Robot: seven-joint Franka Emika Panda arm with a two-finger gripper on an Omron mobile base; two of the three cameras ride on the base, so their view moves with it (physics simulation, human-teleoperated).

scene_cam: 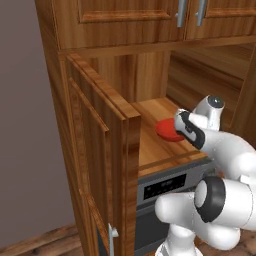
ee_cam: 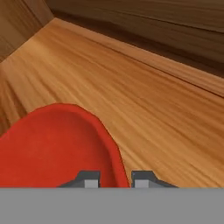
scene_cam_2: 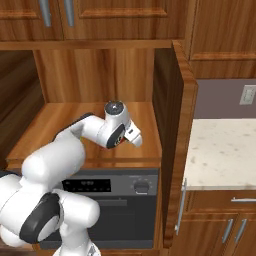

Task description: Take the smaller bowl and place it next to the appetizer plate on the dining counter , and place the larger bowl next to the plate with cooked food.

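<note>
Presently the gripper (ee_cam: pixel 114 179) has its fingers closed on the rim of the smaller bowl (scene_cam: pixel 168 130), which sits on the open cabinet shelf (scene_cam: pixel 150 145) above the oven (scene_cam_2: pixel 115 200); both placements remain outstanding.

In the left base view the robot's white wrist covers the right part of the small bright red round bowl (scene_cam: pixel 167 130), so the claw's fingertips and their hold cannot be made out. In the right base view only a red sliver of that bowl (scene_cam_2: pixel 120 142) peeks beside the wrist. In the hand view the bowl (ee_cam: pixel 52 148) is cut off by the left edge and by the bottom band; its rim runs between the 2 dark fingertips (ee_cam: pixel 89 178), whose lower parts are hidden.
</note>
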